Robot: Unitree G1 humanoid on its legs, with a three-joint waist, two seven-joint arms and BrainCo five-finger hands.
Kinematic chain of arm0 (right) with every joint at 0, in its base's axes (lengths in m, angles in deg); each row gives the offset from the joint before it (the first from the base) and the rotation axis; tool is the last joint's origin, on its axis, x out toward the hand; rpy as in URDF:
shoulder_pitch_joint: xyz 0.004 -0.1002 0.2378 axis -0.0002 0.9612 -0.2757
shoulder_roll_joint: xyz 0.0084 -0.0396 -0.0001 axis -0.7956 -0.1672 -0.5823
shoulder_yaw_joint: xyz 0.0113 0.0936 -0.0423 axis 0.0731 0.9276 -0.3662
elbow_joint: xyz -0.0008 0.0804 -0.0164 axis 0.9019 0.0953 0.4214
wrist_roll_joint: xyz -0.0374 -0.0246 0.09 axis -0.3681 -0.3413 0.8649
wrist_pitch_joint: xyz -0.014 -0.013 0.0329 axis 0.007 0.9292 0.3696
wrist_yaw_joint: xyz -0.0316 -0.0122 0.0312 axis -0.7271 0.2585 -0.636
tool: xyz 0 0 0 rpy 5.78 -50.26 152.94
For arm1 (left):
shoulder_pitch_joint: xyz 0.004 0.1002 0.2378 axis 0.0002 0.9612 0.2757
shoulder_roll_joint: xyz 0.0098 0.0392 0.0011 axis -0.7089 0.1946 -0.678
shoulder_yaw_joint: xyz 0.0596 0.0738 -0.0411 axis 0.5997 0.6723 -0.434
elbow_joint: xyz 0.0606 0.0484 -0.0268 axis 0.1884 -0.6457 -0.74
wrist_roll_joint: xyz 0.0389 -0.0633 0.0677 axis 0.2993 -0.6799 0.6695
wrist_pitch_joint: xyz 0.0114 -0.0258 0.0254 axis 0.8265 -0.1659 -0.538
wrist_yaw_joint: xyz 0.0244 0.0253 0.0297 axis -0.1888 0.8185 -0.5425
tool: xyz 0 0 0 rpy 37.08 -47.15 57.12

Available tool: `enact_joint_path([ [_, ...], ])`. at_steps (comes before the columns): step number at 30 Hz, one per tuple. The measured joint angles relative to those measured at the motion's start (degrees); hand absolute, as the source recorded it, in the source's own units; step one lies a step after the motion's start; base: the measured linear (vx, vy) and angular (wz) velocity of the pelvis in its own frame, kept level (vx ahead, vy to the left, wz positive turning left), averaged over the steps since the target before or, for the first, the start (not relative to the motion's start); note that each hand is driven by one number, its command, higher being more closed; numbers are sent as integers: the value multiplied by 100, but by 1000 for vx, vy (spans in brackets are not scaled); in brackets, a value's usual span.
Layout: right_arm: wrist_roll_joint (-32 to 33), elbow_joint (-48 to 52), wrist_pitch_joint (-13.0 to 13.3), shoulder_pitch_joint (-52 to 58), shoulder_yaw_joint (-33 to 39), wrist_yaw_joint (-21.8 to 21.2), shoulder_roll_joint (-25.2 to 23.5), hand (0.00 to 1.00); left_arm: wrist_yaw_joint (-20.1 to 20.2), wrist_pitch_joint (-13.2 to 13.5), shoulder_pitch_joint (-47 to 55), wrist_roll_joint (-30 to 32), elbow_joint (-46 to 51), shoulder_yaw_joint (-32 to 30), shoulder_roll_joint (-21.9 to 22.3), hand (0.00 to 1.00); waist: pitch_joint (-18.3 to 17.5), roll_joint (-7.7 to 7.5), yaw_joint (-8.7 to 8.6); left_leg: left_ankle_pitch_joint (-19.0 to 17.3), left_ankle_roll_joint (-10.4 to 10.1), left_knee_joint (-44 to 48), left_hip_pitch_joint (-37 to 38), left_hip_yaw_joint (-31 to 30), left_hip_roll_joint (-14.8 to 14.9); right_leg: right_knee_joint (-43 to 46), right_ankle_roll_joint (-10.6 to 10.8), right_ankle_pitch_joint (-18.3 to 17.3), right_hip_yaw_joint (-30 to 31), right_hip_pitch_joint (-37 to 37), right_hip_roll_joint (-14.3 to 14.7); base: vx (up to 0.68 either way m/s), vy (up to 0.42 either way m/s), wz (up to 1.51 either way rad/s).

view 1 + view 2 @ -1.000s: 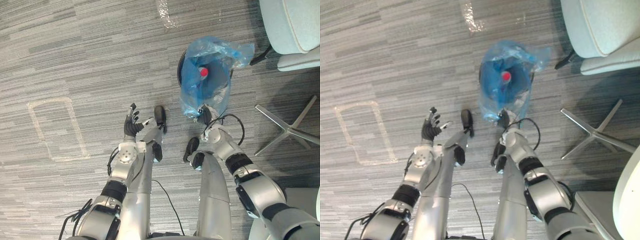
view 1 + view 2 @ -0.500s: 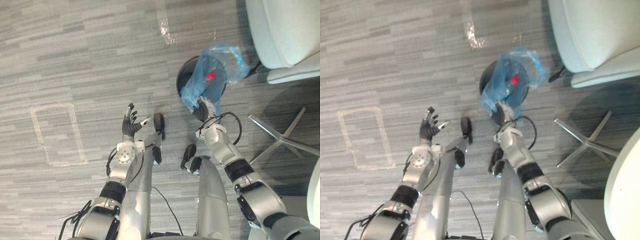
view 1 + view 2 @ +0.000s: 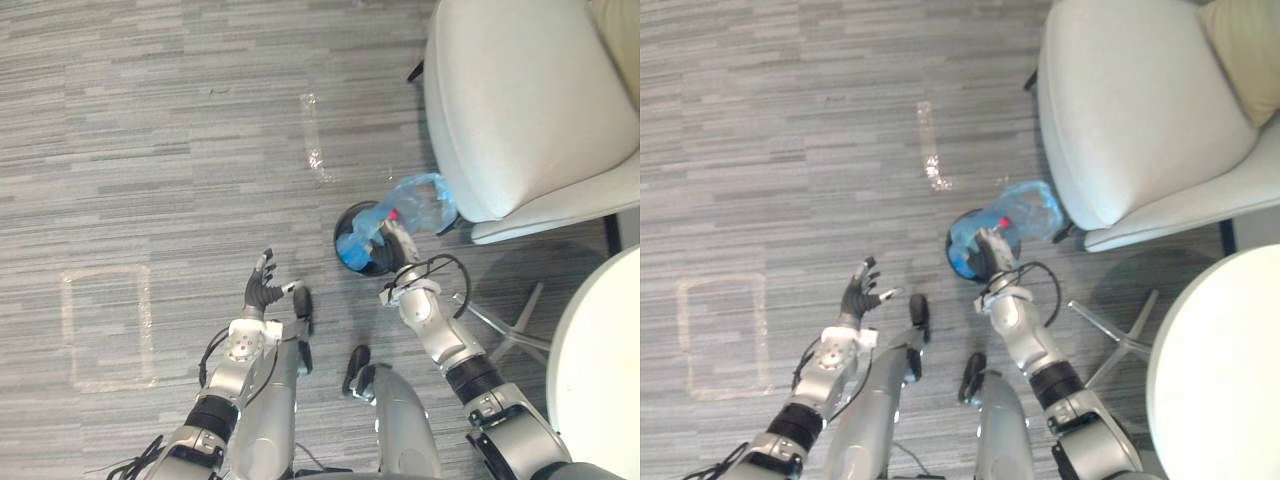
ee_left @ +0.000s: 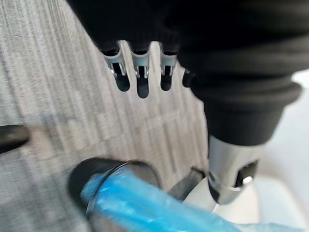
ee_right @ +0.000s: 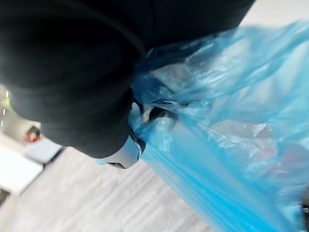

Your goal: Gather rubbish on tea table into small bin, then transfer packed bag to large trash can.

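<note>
A blue plastic bag (image 3: 418, 203) with something red (image 3: 394, 213) inside hangs half out of the small black bin (image 3: 352, 252) on the grey carpet. The bag stretches from the bin toward the armchair. My right hand (image 3: 391, 251) is at the bin's rim and is shut on the bag's blue film (image 5: 207, 145); in the right wrist view the thumb (image 5: 126, 151) presses into the plastic. My left hand (image 3: 264, 293) hovers over the floor to the left of the bin with straight fingers (image 4: 137, 73), holding nothing. The bin (image 4: 99, 178) and bag (image 4: 145, 205) lie past it.
A white armchair (image 3: 520, 110) stands close behind and right of the bin. A white round table (image 3: 600, 380) is at the lower right, with a metal star base (image 3: 508, 322) beside it. Tape marks lie on the carpet: a rectangle (image 3: 105, 325) and a strip (image 3: 315, 152).
The whole picture has shifted, bringing the armchair and round table into view. My right hand keeps hold of the bag, which now stretches from the bin toward the armchair. The left hand stays open.
</note>
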Motion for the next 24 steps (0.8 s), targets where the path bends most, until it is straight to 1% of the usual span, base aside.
enact_joint_path([
  [1, 0, -104, 41, 22, -159, -140, 61, 100, 78, -7, 60, 50, -107, 42, -31, 0, -43, -50, -50, 130, 48, -242, 249, -16, -32, -183, 17, 51, -4, 218, 39, 139, -65, 3],
  [3, 2, -103, 107, 146, -389, -344, 207, 100, 100, -14, 121, 109, -149, 151, -62, 0, -93, -73, -68, 199, 59, -450, 553, -19, -63, -420, 27, 102, -5, 537, 76, 126, -44, -2],
  [8, 46, -78, 475, 485, -985, -865, 375, 100, 313, -22, 330, 282, -149, 374, -100, 0, -613, -146, -102, 399, -21, -1184, 1226, -7, -87, -1047, 12, 282, 42, 1121, 216, 134, -52, -10],
  [9, 182, -75, 590, 533, -1166, -1030, 433, 100, 341, -22, 330, 328, -149, 461, -99, 0, -757, -147, -115, 486, -44, -1443, 1498, -15, -96, -1229, 9, 324, 49, 1354, 268, 80, -59, -4],
  [10, 183, -75, 606, 540, -1191, -1050, 437, 100, 353, -22, 330, 329, -149, 478, -99, 0, -769, -152, -121, 486, -44, -1443, 1530, -18, -96, -1256, 8, 333, 54, 1394, 274, 74, -65, -6],
  [11, 183, -75, 646, 569, -1267, -1140, 441, 100, 391, -19, 349, 335, -145, 525, -98, 0, -890, -178, -127, 483, -46, -1443, 1572, -19, -81, -1342, 4, 360, 79, 1461, 291, 52, -63, -7],
  [13, 183, -61, 719, 552, -1407, -1265, 507, 100, 452, -20, 352, 405, -145, 591, -99, 0, -981, -178, -147, 481, -49, -1444, 1683, -30, -68, -1485, -4, 403, 121, 1616, 324, 43, -70, -11],
  [15, 187, -51, 792, 554, -1500, -1368, 638, 100, 483, -19, 381, 447, -142, 682, -92, 0, -1105, -166, -163, 480, -50, -1446, 1755, -50, -49, -1614, -20, 460, 180, 1729, 357, 16, -61, -14],
  [17, 192, 55, 808, 559, -1560, -1419, 839, 100, 541, -19, 446, 447, -117, 730, -82, 0, -1212, -136, -171, 447, -97, -1449, 1851, -103, -8, -1753, -21, 545, 262, 1807, 401, -20, -40, -22],
  [20, 236, 325, 849, 602, -1589, -1483, 1083, 100, 591, -18, 557, 447, -69, 826, -94, 0, -1271, -96, -221, 431, -118, -1480, 1975, -212, 25, -1968, -20, 656, 281, 2010, 449, -47, -23, -11],
  [24, 243, 373, 893, 661, -1590, -1502, 1086, 100, 682, -14, 727, 452, -66, 855, -75, 0, -1301, -76, -225, 363, -211, -1481, 2105, -266, 20, -2091, -2, 664, 285, 2181, 451, -51, -6, 0],
])
